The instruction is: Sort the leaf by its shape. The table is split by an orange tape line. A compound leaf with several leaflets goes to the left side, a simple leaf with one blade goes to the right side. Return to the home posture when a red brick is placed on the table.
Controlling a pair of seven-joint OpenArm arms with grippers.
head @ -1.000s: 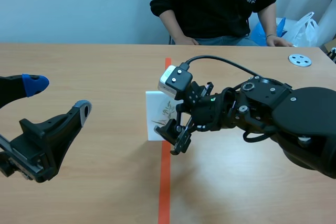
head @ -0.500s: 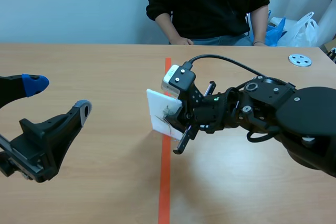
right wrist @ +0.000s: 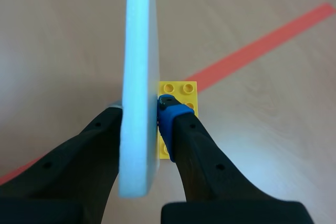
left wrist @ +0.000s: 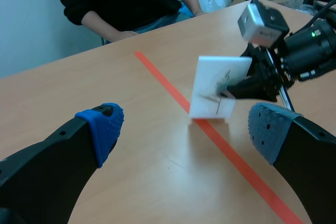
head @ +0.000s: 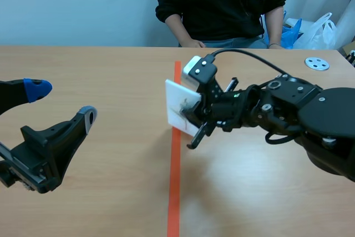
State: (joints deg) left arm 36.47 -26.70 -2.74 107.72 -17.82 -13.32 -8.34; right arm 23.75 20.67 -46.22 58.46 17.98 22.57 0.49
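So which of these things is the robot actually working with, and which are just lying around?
In the job:
- white leaf card, upright, clamped in the right gripper
- yellow brick against the card, perhaps its stand
- orange tape line splitting the table
- left gripper, open, holding nothing

Lying about:
- grey round disc
- plastic bags beside the person

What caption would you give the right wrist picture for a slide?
Right gripper shut on a white card seen edge-on, yellow brick beside it.
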